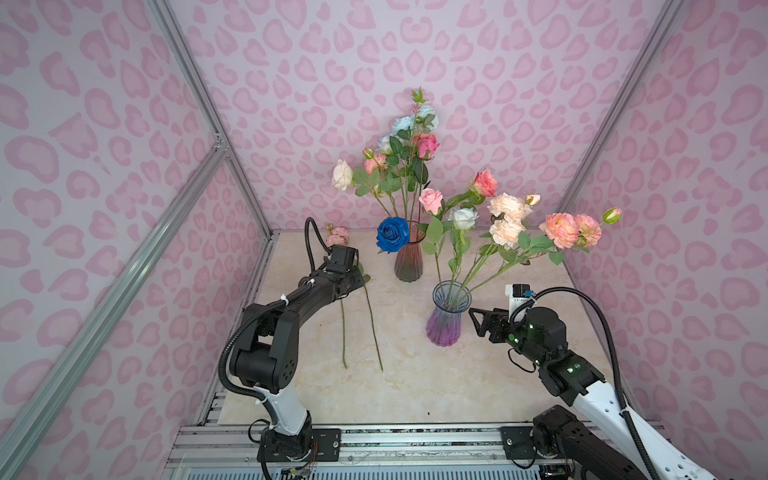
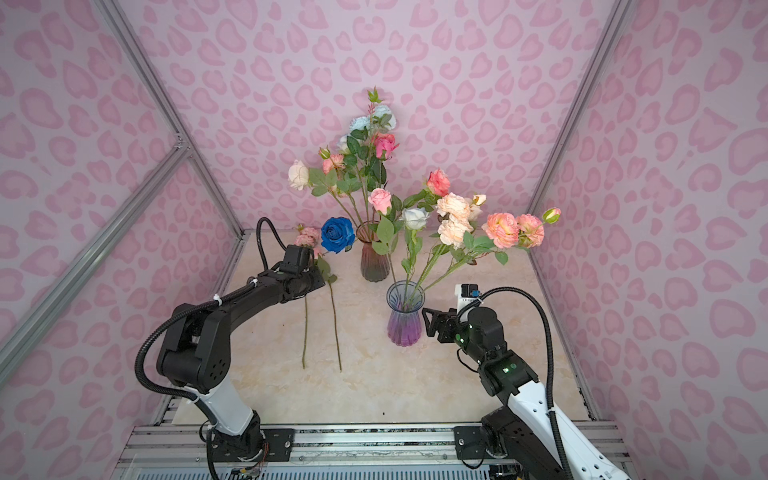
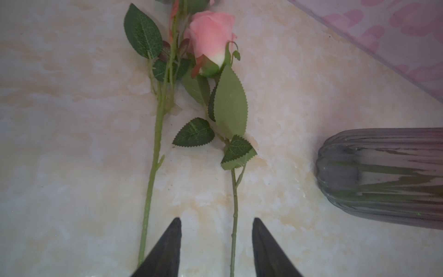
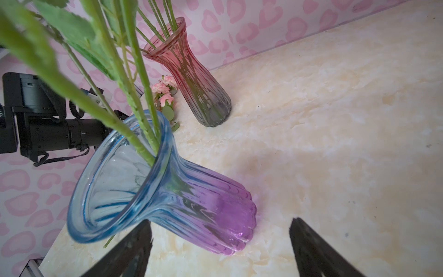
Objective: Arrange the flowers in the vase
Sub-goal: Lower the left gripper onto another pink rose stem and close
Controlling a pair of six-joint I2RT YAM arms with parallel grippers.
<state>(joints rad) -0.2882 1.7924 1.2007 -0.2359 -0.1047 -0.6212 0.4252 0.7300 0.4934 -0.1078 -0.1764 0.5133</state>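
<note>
Left gripper's (image 3: 216, 219) tapered jaws straddle a seemingly plastic stem (image 3: 235, 211).

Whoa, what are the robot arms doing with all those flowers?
The robot is filling vases. Most flowers already stand in the red vase and the blue-purple vase. Two loose flowers lie on the table. The left gripper is down over the pink rosebud's stem, jaws open on either side, not yet pinching it. The right gripper hangs open beside the blue-purple vase.
</note>
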